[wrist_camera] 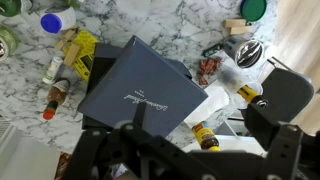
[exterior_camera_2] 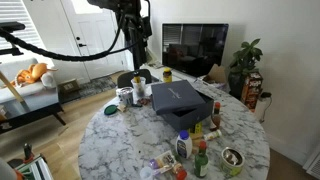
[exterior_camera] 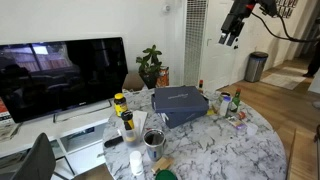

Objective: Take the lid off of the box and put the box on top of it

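High above the marble table (exterior_camera: 250, 150), jaws seemingly apart, empty, lid (wrist_camera: 140, 90) on box (exterior_camera_2: 188, 122).

Lid (wrist_camera: 145, 88): slate-blue, script logo, centre, set askew on its box. Sauce bottle (wrist_camera: 55, 97) on one side, yellow-capped bottle (wrist_camera: 247, 93) opposite. Gripper (wrist_camera: 140, 150): dark, lower edge, jaws indistinct.

The slate-blue lid (exterior_camera: 178, 97) sits askew on the deep box (exterior_camera: 186, 117), placed toward twelve o'clock on the tabletop (exterior_camera: 235, 150) in an exterior view.
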### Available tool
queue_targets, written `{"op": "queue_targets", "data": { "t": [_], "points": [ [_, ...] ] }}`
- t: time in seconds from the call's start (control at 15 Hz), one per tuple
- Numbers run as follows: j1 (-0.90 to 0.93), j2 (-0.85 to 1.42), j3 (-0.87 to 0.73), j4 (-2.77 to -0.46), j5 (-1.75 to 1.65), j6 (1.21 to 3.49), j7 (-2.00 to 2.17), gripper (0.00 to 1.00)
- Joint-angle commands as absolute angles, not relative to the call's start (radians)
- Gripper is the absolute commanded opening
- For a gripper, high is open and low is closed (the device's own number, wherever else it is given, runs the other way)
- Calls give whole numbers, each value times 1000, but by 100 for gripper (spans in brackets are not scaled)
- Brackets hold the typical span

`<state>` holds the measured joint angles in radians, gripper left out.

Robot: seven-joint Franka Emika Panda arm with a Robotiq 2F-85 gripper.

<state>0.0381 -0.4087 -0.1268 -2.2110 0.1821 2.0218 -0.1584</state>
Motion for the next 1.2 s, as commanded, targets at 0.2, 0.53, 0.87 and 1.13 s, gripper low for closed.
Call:
{"op": "queue_targets", "data": {
  "t": [0.2, 0.53, 0.87, 1.13],
  "points": [
    [22, -407, -114, -2209, 188, 2019, -163, 100],
    [36, -332, -162, -2194, 267, 1985, -229, 100],
    [30, -120, -233, -2184, 499, 1950, -497, 100],
    [-42, 82, -226, -2142, 593, 1866, -694, 100]
  ]
}}
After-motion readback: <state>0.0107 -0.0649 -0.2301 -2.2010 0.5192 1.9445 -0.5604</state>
